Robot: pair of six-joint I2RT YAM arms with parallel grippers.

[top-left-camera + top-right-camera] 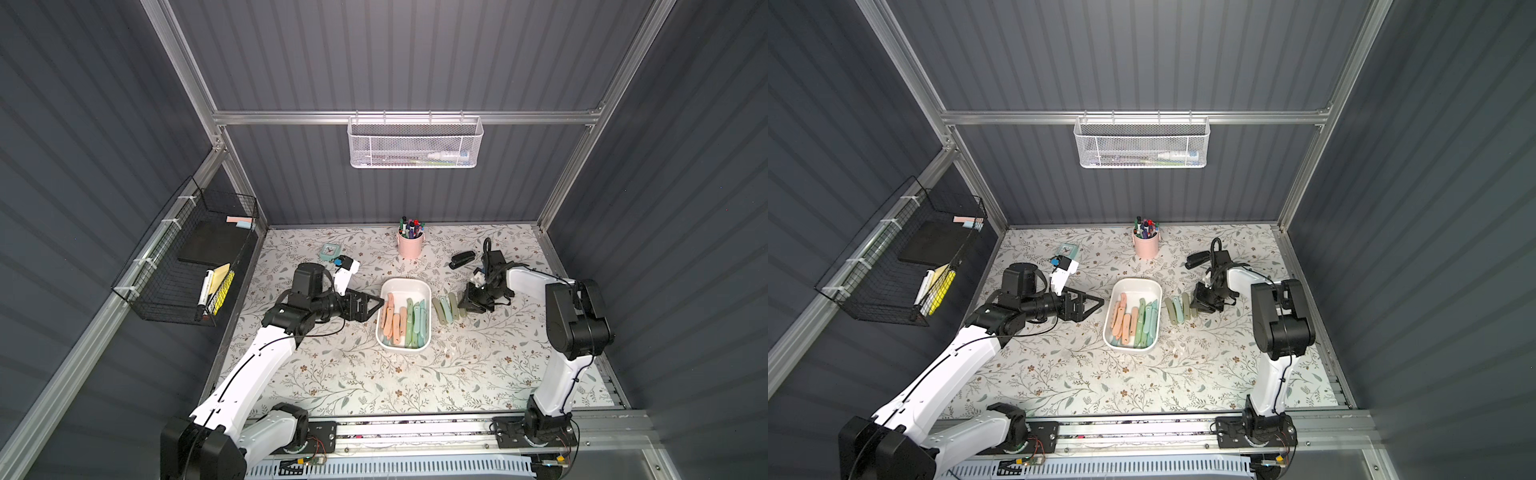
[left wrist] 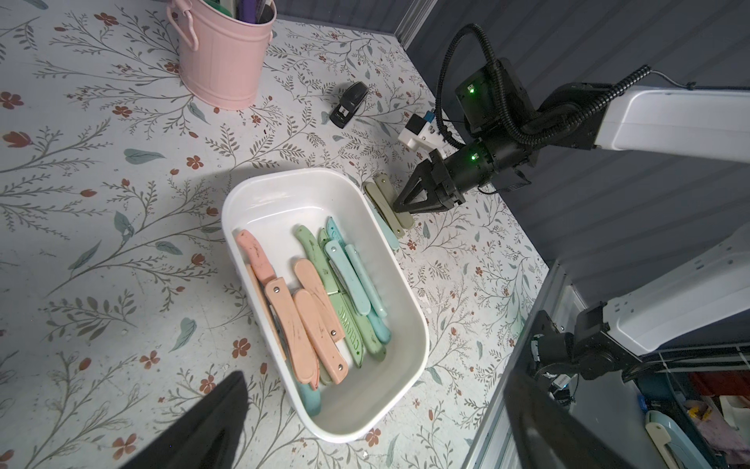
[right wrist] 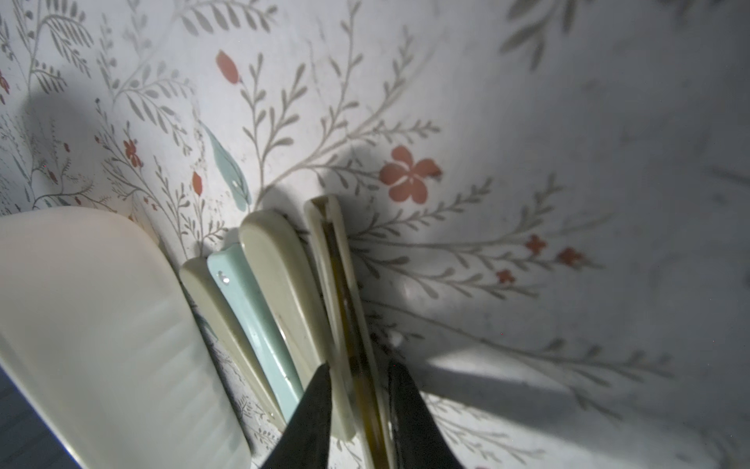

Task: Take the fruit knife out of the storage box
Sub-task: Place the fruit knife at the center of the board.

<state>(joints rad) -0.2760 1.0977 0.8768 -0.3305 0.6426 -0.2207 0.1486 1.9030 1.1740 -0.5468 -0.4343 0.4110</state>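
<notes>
At the left, the left gripper (image 1: pixel 374 309) hovers just beside the storage box (image 1: pixel 405 281). Its jaws are spread wide with nothing between them. The left wrist view bears this out: one dark finger (image 2: pixel 203 426) shows low in the picture and the other is far across it.

The box sits mid-way across the flowered table (image 1: pixel 332 374) and holds a heap of folded fruit knives (image 1: pixel 405 322). The peach ones lie toward the left, the green and pale blue ones toward the right. Only the left wrist view is close enough to show their rivets and the raised lettering on one green handle (image 2: pixel 351 329).

Just right of the box, four more knives lie in a tight row (image 1: pixel 449 309) on the table, outside the box. Both top views show the whole row, while in the left wrist view the box wall hides part of it.

The right gripper (image 1: pixel 467 307) is down at the row's right end. Only the right wrist view shows what stands between its fingers: a beige knife (image 3: pixel 341 284) tipped on edge, slot upward, against its neighbour. The fingers flank it closely, but we cannot tell whether they pinch it.
</notes>
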